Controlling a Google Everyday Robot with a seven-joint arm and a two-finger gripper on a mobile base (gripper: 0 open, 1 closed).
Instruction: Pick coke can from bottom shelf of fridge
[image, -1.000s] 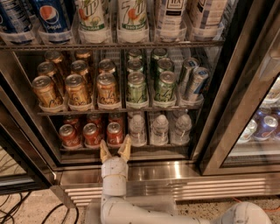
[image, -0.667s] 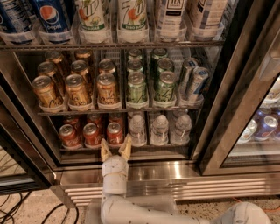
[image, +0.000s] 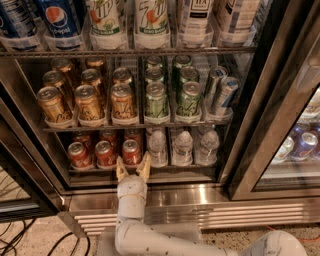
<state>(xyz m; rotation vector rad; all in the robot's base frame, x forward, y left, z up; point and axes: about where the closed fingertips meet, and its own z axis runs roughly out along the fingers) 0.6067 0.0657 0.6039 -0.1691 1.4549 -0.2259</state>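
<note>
A: Coke can (image: 131, 152), where?

B: Front row of the bottom shelf (image: 192, 173), rightmost of three red ones up front. Upright, so long axis vertical. More red behind, clear bottles (image: 158, 148) just beside on the right. Gold cans (image: 123, 101) and green cans (image: 157, 101) one tier up, not wanted.

A: Vs the hand?

B: Straight ahead of the hand (image: 133, 169), slightly above. Hand parked over the steel sill (image: 200, 195) at the fridge (image: 252, 125) mouth, released, fingers (image: 121, 170) spread wide, nothing held. Tips roughly flanking the can's lower front. Touching or not: can't tell.

A: Next move?

B: Prob. a short push straight in, then squeeze across the can's body. Single arm, so no choosing sides. Tight on the left-finger side, next to the middle red can (image: 105, 153); risk of a nudge there.

A: Diff vs 1 s ago?

B: Barely any. Same spot at the sill, same spread, maybe a hair further in. No shift among the cans.
</note>
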